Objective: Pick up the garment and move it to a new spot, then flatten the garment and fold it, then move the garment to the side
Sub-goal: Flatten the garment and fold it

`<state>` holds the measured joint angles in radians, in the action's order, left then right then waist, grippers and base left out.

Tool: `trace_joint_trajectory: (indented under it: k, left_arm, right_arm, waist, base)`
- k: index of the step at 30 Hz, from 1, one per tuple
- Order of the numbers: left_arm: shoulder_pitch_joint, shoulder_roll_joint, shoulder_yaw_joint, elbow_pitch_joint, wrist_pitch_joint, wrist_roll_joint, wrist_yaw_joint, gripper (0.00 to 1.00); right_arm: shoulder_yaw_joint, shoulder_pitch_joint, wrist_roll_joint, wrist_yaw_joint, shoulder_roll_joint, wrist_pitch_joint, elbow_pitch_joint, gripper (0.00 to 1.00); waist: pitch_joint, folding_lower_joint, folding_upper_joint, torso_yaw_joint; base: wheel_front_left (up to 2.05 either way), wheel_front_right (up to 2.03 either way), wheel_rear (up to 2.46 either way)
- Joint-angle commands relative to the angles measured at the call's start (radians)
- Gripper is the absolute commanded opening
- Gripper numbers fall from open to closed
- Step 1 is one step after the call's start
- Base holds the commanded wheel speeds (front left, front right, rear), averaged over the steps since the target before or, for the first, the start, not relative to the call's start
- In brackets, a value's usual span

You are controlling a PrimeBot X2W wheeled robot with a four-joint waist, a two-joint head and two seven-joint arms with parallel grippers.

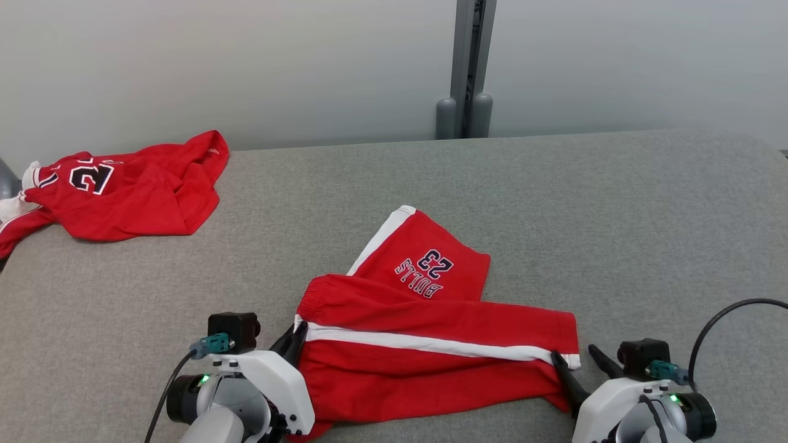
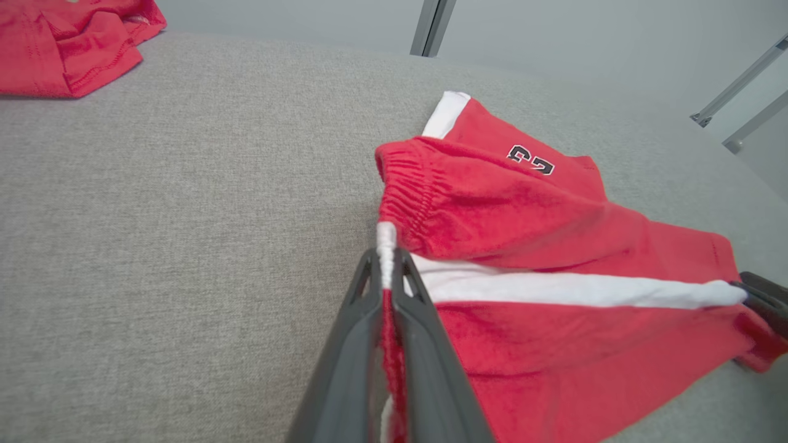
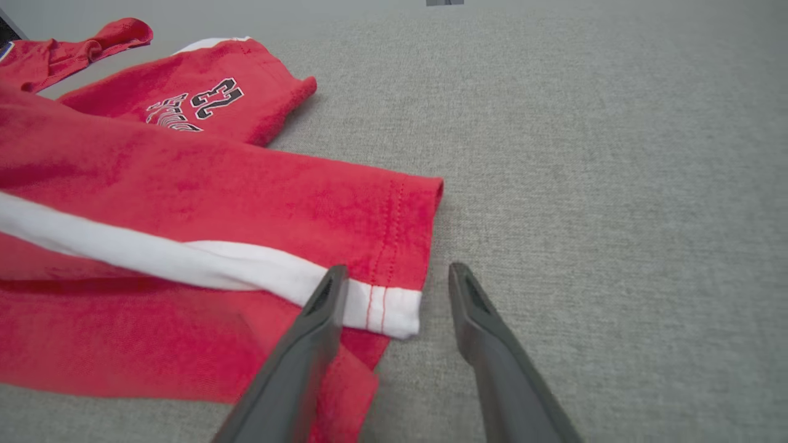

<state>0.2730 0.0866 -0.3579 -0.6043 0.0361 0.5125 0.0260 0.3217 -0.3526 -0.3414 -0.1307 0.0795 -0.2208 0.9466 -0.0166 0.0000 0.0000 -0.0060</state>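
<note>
Left gripper (image 1: 294, 340) sits at the near left of the head view. Its two dark fingers are pinched together on the waistband end of the red shorts (image 1: 400, 381), where the white side stripe (image 1: 431, 344) meets the gathered elastic. In the left wrist view the fabric edge runs up between the closed fingers (image 2: 412, 307), and a short tip of white pokes out past them.

At the near right, the right gripper (image 1: 572, 352) has its fingers spread apart at the hem end of the same stripe. The right wrist view shows one finger lying over the white band just short of the hem stitching. The other finger stands beside the hem over bare grey cloth. The hem corner lies between them and nothing is clamped.

The shorts lie on the grey fabric-covered table (image 1: 615, 215), near its front edge and roughly central, spanning the gap between the two grippers. One leg lies sideways along the front. The other leg angles away behind it and bears a "BULLS 23" print (image 1: 425, 271), which reads upside down from the head camera.

Farther back at the table's far left, well apart from the shorts, lies a crumpled red jersey (image 1: 141, 191) with a large number on it. Behind the table stand a pale wall and a grey upright post (image 1: 468, 67).
</note>
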Motion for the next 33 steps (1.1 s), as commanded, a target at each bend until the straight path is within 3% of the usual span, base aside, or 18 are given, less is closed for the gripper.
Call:
trace_joint_trajectory:
  k: [1, 5, 6, 9, 13, 15, 16, 27, 33]
  left_arm:
    - [-0.007, 0.009, 0.000, 0.005, 0.000, 0.006, -0.004, 0.00]
    - [-0.006, 0.012, -0.002, 0.008, 0.003, 0.008, -0.007, 0.00]
    - [-0.006, 0.013, -0.003, 0.009, 0.002, 0.009, -0.007, 0.00]
    - [-0.005, 0.015, -0.005, 0.011, 0.003, 0.009, -0.008, 0.00]
    - [-0.005, 0.016, -0.009, 0.012, 0.003, 0.011, -0.009, 0.00]
    - [-0.005, 0.017, -0.010, 0.012, 0.003, 0.014, -0.008, 0.00]
    - [-0.005, 0.017, -0.011, 0.012, 0.003, 0.015, -0.008, 0.00]
    - [-0.008, 0.018, 0.002, 0.044, -0.067, 0.025, -0.002, 0.00]
    - [-0.023, 0.020, 0.014, 0.096, -0.115, 0.034, 0.001, 0.00]
  right_arm:
    - [-0.004, -0.002, -0.020, 0.000, 0.007, -0.010, 0.007, 1.00]
    - [0.025, 0.008, -0.079, 0.000, -0.004, 0.005, 0.008, 0.97]
    - [0.035, 0.006, -0.090, 0.000, -0.004, 0.005, 0.006, 0.89]
    - [0.063, -0.005, -0.118, 0.000, -0.001, 0.007, 0.001, 0.49]
    - [0.095, -0.011, -0.155, 0.000, 0.002, 0.011, -0.010, 0.29]
    - [0.108, -0.014, -0.169, 0.000, 0.007, 0.010, -0.013, 0.14]
    - [0.115, -0.016, -0.175, 0.000, 0.008, 0.009, -0.016, 0.01]
    - [0.131, -0.041, -0.241, 0.000, 0.049, -0.023, -0.091, 0.00]
    - [0.135, -0.031, -0.307, 0.000, 0.112, -0.017, -0.245, 0.00]
  waist:
    - [-0.001, 0.0000, 0.0000, -0.002]
    - [-0.004, 0.0000, 0.0000, -0.006]
    - [-0.005, 0.0000, 0.0000, -0.007]
    - [-0.007, 0.0000, 0.0000, -0.007]
    - [-0.005, 0.0000, 0.0000, -0.007]
    - [-0.004, 0.0000, 0.0000, -0.006]
    - [-0.004, 0.0000, 0.0000, -0.006]
    - [0.010, 0.0000, 0.0000, -0.013]
    - [0.033, 0.0000, 0.0000, -0.021]
  base:
    - [0.00, 0.00, 0.00]
    - [0.00, 0.00, 0.00]
    - [0.00, 0.00, 0.00]
    - [0.00, 0.00, 0.00]
    - [0.00, 0.00, 0.00]
    - [0.00, 0.00, 0.00]
    - [0.00, 0.00, 0.00]
    - [0.00, 0.00, 0.00]
    - [0.00, 0.00, 0.00]
